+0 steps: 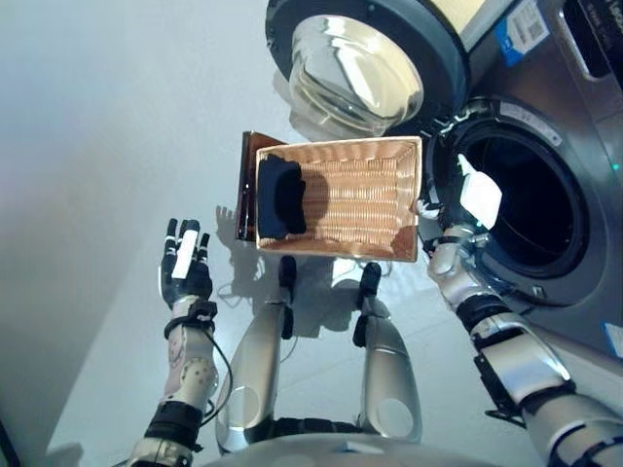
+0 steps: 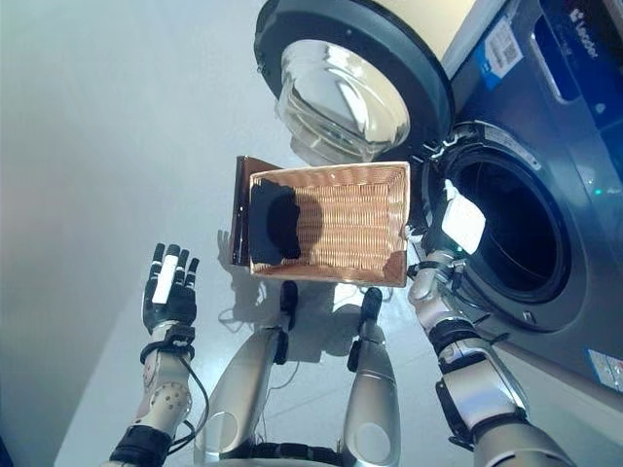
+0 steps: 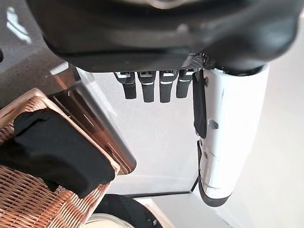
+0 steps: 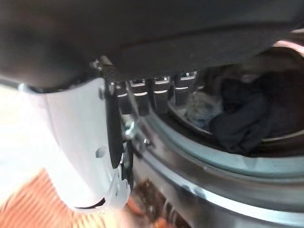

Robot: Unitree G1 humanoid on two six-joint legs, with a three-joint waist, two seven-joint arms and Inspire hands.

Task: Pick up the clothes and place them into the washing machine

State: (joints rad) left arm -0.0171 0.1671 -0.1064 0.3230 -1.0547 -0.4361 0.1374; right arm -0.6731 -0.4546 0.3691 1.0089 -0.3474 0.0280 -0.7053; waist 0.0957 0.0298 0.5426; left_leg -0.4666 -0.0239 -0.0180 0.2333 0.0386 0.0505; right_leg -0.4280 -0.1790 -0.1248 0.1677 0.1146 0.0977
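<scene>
Fingers (image 4: 152,92) straight, empty, right hand (image 1: 465,199) at drum (image 1: 531,204) rim

Floor (image 1: 107,146): pale grey, smooth. Wicker basket (image 1: 370,199) rests on a brown stand, directly in front of the washing machine (image 1: 574,126), whose round door (image 1: 365,58) hangs open beside the basket. A dark garment (image 1: 280,195) lies in the basket, draped over the end away from the machine.

wicker basket (image 1: 365,199) on brown stand (image 1: 107,126)
</scene>
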